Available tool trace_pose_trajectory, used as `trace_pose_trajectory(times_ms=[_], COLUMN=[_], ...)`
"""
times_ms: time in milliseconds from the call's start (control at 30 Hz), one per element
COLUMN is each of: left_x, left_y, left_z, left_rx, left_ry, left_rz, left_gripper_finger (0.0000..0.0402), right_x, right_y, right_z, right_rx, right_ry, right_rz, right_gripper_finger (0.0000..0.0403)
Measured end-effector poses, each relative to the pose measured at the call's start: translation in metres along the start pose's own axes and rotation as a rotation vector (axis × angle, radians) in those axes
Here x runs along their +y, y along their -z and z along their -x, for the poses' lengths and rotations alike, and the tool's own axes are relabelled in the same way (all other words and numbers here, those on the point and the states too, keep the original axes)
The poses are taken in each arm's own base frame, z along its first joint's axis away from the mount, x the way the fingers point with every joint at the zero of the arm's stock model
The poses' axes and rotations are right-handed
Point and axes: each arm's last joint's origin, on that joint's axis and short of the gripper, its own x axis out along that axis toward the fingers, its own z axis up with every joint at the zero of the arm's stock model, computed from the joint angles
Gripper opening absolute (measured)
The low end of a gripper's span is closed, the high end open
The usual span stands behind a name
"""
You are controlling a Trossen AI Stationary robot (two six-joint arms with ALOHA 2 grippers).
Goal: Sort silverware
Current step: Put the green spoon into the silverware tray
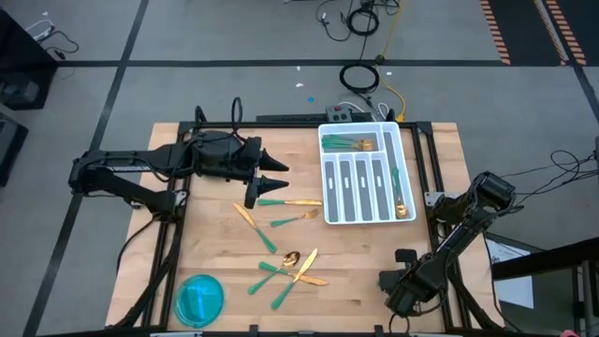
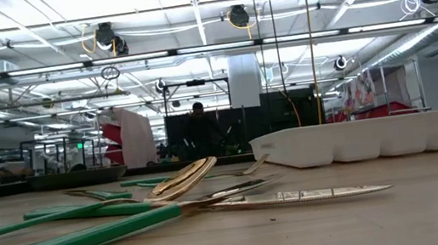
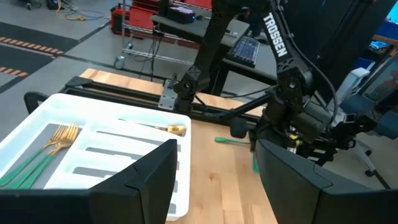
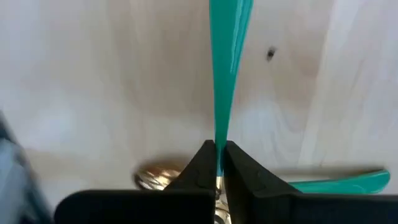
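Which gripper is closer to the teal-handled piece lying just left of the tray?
Left. The left gripper hovers beside the teal-handled piece, jaws open. The right gripper is in front of the tray, near the table's opposite side, jaws shut on a different teal handle.

Silverware point(image 1: 281, 267): gold heads, teal-green handles. Divided tray point(image 1: 329, 178): white, grey slots. Table point(image 1: 356, 262): pale wood grain. Bowl point(image 1: 199, 300): translucent blue. Arms: black.

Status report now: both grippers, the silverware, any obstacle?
Right gripper shut on one teal handle. Left gripper open, beside loose silverware. Tray partly filled. No obstacle seen.
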Motion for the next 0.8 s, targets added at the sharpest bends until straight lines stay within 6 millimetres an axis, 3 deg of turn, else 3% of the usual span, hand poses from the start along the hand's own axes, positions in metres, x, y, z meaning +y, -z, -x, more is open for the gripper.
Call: trace_pose_trajectory(times_ms=[200,567,700,800], left_x=[0.0,0.0,0.0,0.0], left_y=[0.0,0.0,0.0,0.0], left_z=[0.0,0.0,0.0,0.0], left_rx=[0.0,0.0,0.001,0.001], left_ry=[0.0,0.0,0.001,0.001], left_rz=[-0.005,-0.027,-0.027,-0.027], left_gripper_finger=[0.0225,0.0225,0.0225,0.0225], right_x=[-0.016,-0.129,-0.166,-0.186], right_y=[-0.015,0.004,0.017,0.023], right_z=[0.042,0.124,0.139,0.139], right_rx=[-0.231,-0.487,-0.523,-0.545], right_ry=[-0.075,0.091,0.154,0.178], right_rz=[-0.281,-0.898,-1.026,-1.076], right_gripper_finger=[0.0001,0.0,0.0,0.0])
